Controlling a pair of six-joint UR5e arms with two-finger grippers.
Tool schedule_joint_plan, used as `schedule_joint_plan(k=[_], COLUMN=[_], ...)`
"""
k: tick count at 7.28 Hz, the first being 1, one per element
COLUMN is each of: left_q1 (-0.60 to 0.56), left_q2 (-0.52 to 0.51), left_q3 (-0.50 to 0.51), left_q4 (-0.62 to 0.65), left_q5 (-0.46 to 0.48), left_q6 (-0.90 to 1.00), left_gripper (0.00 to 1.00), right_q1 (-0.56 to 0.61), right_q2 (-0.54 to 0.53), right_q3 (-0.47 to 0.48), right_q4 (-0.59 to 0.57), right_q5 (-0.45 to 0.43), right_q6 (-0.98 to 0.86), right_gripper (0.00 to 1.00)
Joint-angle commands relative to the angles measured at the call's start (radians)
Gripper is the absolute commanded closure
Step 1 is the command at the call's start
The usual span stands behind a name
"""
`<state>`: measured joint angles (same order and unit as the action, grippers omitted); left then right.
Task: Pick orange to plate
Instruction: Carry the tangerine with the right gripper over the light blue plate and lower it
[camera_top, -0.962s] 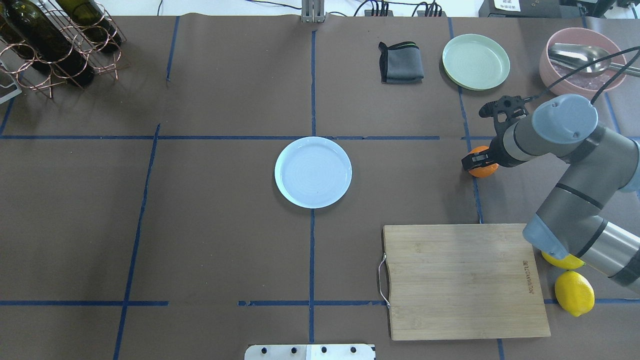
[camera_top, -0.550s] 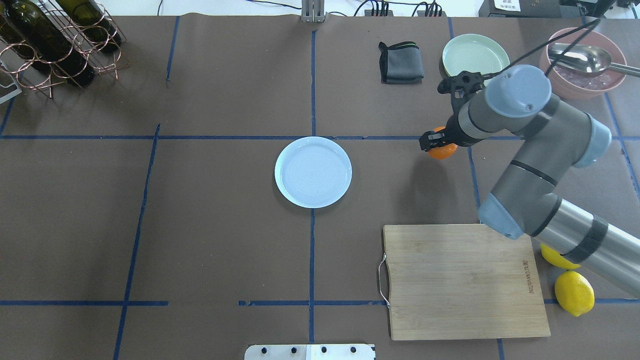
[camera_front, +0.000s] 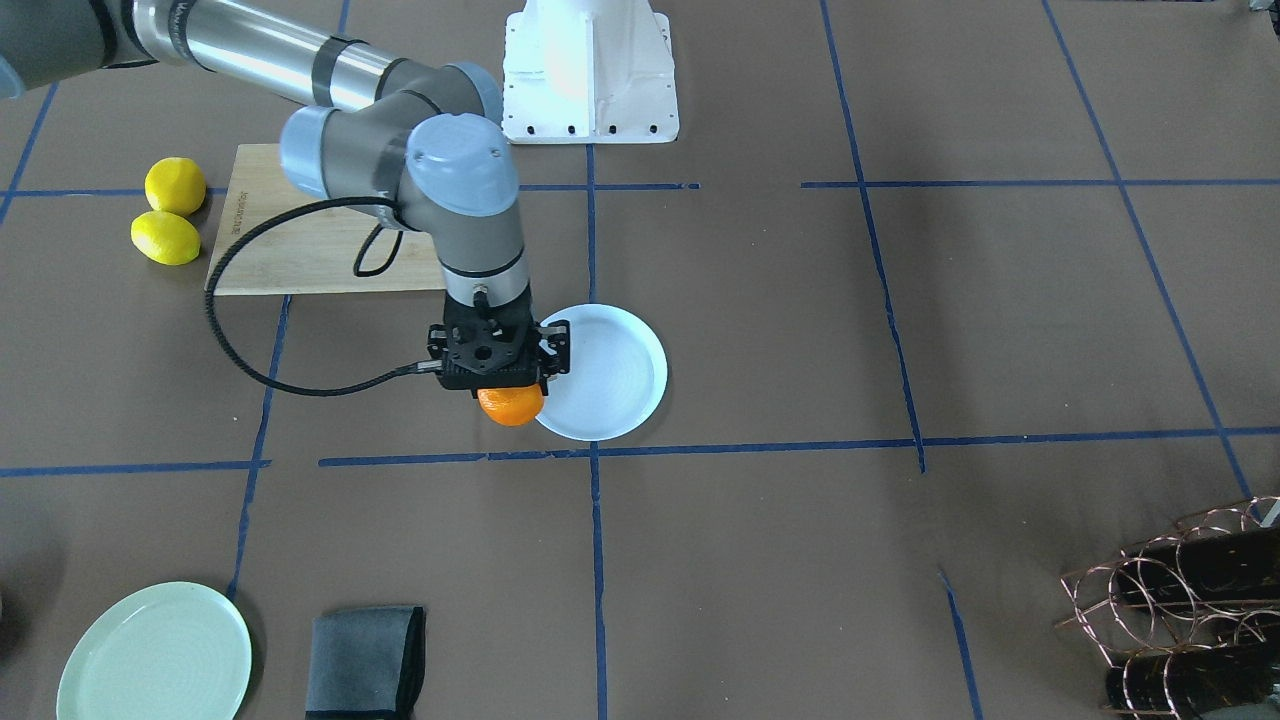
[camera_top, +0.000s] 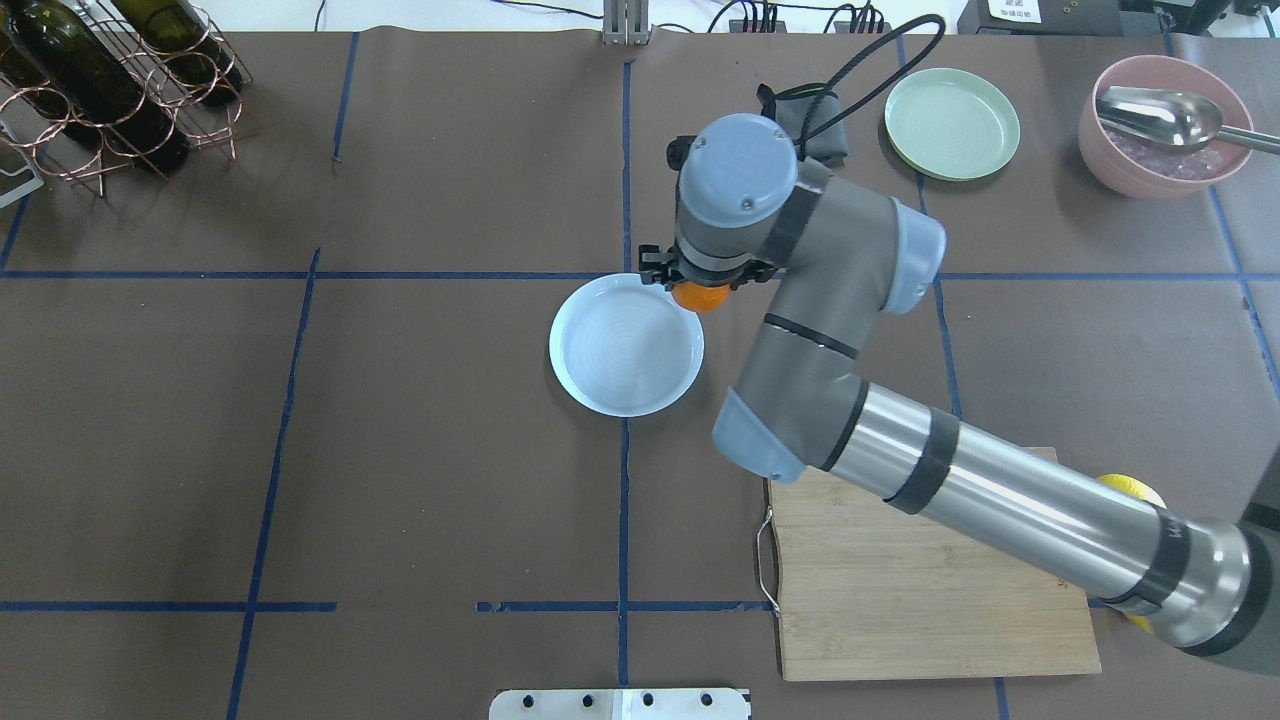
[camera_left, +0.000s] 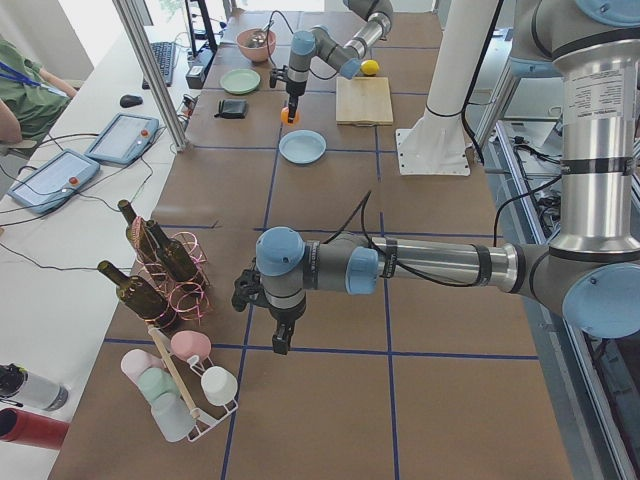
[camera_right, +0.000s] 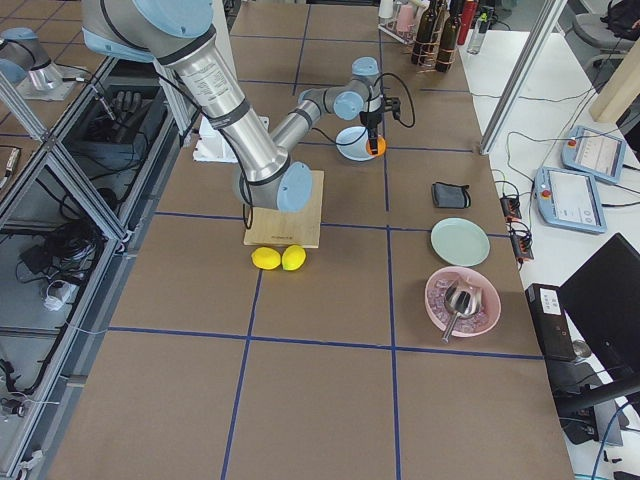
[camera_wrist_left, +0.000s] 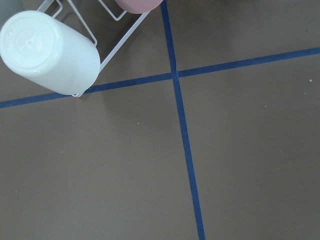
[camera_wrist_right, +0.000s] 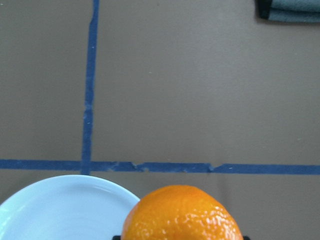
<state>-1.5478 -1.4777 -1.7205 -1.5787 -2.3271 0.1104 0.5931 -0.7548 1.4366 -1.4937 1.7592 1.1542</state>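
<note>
The orange (camera_front: 512, 408) hangs in my right gripper (camera_front: 510, 392), which is shut on it and points straight down. It sits just above the far right rim of the bluish white plate (camera_top: 620, 345), half over the rim and half over the table. In the right wrist view the orange (camera_wrist_right: 182, 212) fills the bottom edge, with the plate's rim (camera_wrist_right: 65, 210) to its left. My left gripper (camera_left: 281, 340) shows only in the exterior left view, low over the table by the cup rack; whether it is open or shut I cannot tell.
A bamboo cutting board (camera_top: 930, 580) lies under the right arm, with two lemons (camera_front: 175, 185) beside it. Farther back are a pale green plate (camera_top: 952, 123), a grey cloth (camera_front: 365, 660) and a pink bowl with a spoon (camera_top: 1165, 125). A wine rack (camera_top: 120, 90) stands far left.
My right arm has swung left across the table with the orange in its grip, from near the right-hand blue tape line to the plate's far right rim.
</note>
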Motion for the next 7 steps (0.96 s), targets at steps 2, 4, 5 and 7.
schedule_joint_plan(k=[2,4,5,7], left_q1=[-0.002,0.0,0.0,-0.002], left_q2=[0.0,-0.001,-0.001,-0.001], left_q3=[-0.002,-0.004,-0.004,-0.004], left_q4=[0.0,-0.001,0.0,0.0], left_q5=[0.0,0.0,0.0,0.0], left_q6=[0.0,0.0,0.0,0.0], left_gripper=[0.0,0.0,0.0,0.0], right_q1=[-0.093,-0.111,-0.13,-0.134], right_q2=[0.083,0.092,0.098,0.103], right_q3=[-0.105,-0.131,-0.133,-0.133], right_q4=[0.0,0.003,0.004,0.004], right_q5=[-0.092,-0.095,-0.116,-0.119], right_q6=[0.091,0.113,0.117,0.117], right_gripper=[0.69,0.48,0.3,0.01])
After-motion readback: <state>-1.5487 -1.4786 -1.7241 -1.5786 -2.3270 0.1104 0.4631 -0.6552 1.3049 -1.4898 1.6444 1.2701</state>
